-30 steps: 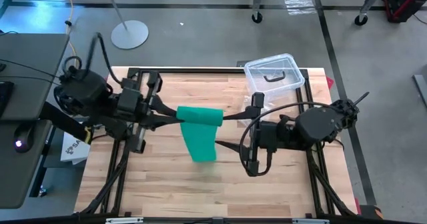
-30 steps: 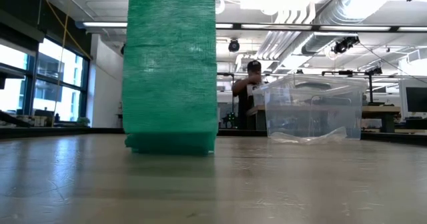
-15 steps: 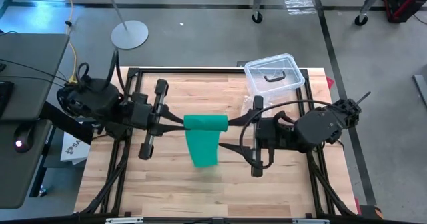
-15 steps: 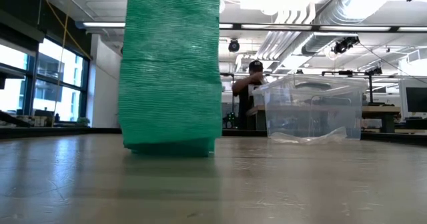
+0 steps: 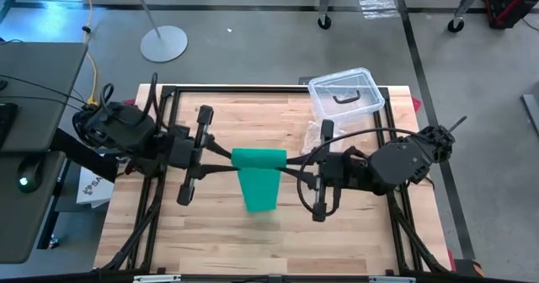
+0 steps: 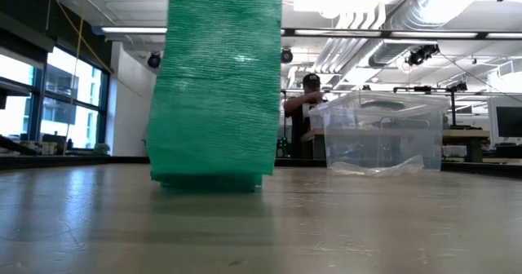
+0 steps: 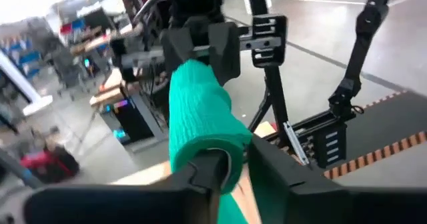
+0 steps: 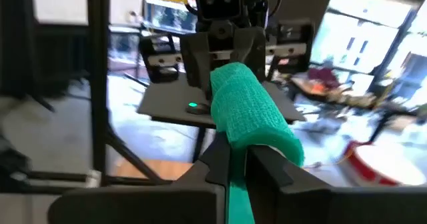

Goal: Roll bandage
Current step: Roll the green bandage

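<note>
Bandage (image 5: 259, 175) is held up over the middle of the table (image 5: 354, 237), between the two arms. Its upper part is wound into a short horizontal roll; a flat green tail hangs down from the roll. In the low view the tail (image 6: 216, 78) fills the left-centre of the frame, and its lower end sits on the table in a small fold.

Left gripper (image 5: 229, 158) is at the roll's left end. In the left wrist view its fingers (image 7: 203, 167) sit on either side of the roll end (image 7: 200, 117); whether they clamp it or stand slightly slack I cannot tell.

Right gripper (image 5: 290, 167) is at the roll's right end. In the right wrist view its jaws are pinched on the roll end (image 8: 250, 114), fingers (image 8: 220, 161) tight against the fabric.

Clear box (image 5: 347, 95) with a black handle stands at the far right corner of the table, well apart from the bandage. A person (image 6: 303, 115) is in the room behind it.
</note>
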Controlling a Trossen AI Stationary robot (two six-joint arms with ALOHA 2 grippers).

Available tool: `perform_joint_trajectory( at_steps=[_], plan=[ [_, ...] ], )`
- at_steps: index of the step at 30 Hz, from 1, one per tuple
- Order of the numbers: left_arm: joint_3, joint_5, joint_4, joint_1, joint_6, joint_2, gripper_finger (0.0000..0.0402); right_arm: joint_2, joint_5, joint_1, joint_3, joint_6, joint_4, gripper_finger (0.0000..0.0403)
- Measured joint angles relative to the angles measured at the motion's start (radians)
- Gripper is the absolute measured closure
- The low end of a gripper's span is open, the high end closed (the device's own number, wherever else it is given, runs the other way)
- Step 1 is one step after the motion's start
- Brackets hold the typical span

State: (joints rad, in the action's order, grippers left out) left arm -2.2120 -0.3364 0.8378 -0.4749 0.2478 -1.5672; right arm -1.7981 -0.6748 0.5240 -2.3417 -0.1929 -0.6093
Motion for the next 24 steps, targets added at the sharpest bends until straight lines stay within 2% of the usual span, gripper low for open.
perform_joint_trajectory(
  at_steps=[3,6,12,18,21,24],
  plan=[
    [0.000,-0.005,0.034,0.001,-0.122,0.017,0.0295,-0.002,-0.027,0.003,0.002,-0.148,-0.002,0.0396],
    [0.002,0.000,0.025,0.001,-0.324,0.032,0.0270,-0.003,-0.041,0.012,0.002,-0.270,-0.002,0.0395],
    [0.002,0.022,-0.001,0.019,-0.662,0.037,0.0251,-0.003,-0.066,0.012,0.002,-0.392,-0.009,0.0399],
    [0.001,0.066,-0.011,0.075,-0.897,0.029,0.0257,-0.003,-0.066,0.012,0.002,-0.461,-0.018,0.0397],
    [0.001,0.088,-0.010,0.100,-0.914,0.028,0.0275,-0.003,-0.066,0.013,0.002,-0.466,-0.019,0.0397],
    [0.001,0.100,-0.006,0.114,-0.849,0.028,0.0318,-0.003,-0.065,0.013,0.001,-0.446,-0.018,0.0396]
  ],
)
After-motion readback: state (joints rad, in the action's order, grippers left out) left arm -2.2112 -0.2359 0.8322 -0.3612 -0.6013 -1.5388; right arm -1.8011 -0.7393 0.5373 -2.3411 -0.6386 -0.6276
